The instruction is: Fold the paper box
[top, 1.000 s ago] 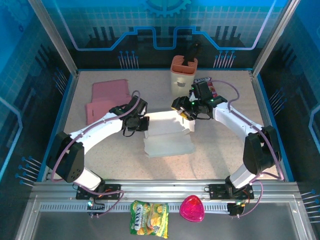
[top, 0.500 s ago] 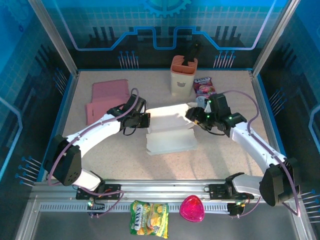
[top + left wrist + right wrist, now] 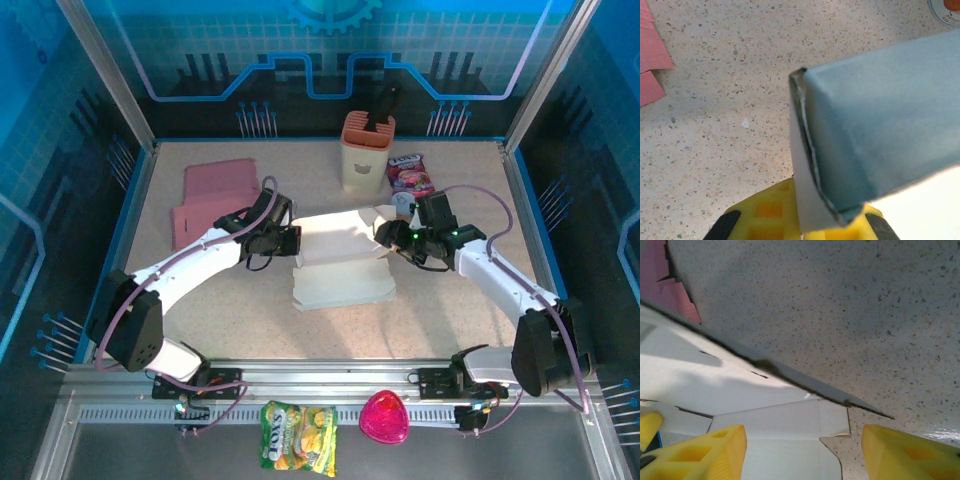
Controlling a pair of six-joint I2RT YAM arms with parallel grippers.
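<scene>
The white paper box lies half folded in the middle of the table, its rear panels raised and a flat panel spread toward me. My left gripper is shut on the box's left edge; in the left wrist view the folded wall rises from between the yellow fingers. My right gripper hangs open at the box's right end. In the right wrist view its yellow fingers stand wide apart over the white panel, a raised flap edge crossing above them, nothing pinched.
Pink flat sheets lie at the back left. A tan holder and a snack packet stand at the back. A round white lid sits behind the right gripper. A candy bag and a pink case rest on the front rail.
The right gripper left the box's right rear flap, swung out to the right, and now hangs open beside that end. The left gripper kept its hold, almost still.
</scene>
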